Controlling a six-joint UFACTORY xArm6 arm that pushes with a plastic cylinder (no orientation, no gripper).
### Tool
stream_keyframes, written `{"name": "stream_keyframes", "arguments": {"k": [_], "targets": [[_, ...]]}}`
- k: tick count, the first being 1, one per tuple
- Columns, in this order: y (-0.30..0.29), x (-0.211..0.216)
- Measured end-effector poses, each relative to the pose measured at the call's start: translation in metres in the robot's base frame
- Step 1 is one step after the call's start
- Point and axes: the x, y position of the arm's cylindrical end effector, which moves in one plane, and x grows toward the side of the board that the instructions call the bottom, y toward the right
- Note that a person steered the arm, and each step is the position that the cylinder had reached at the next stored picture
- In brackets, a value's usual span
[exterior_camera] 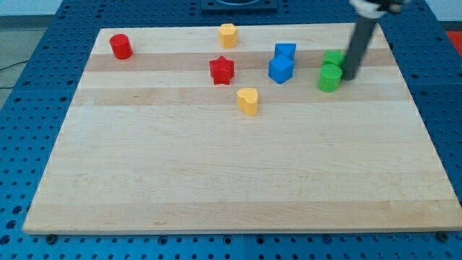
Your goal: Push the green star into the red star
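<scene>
The red star (222,70) lies on the wooden board (216,173) left of the view's centre, near the top. Two green blocks sit at the upper right: a green cylinder (329,78) in front and a second green block (333,58), partly hidden behind it, which looks like the green star. My tip (350,77) is just to the right of the green cylinder, almost touching it. The dark rod rises to the view's top right.
A blue cube (281,69) and another blue block (286,51) sit between the red star and the green blocks. A yellow heart (247,101) lies below the red star. A yellow block (228,35) and a red cylinder (120,46) are near the top edge.
</scene>
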Motion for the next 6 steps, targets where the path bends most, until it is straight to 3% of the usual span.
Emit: {"name": "stream_keyframes", "arguments": {"k": [1, 2, 3, 4, 5, 6], "targets": [[-0.031, 0.001], [0.061, 0.007], [0.055, -0.038], [-0.081, -0.020], [-0.135, -0.019], [-0.127, 0.013]]}}
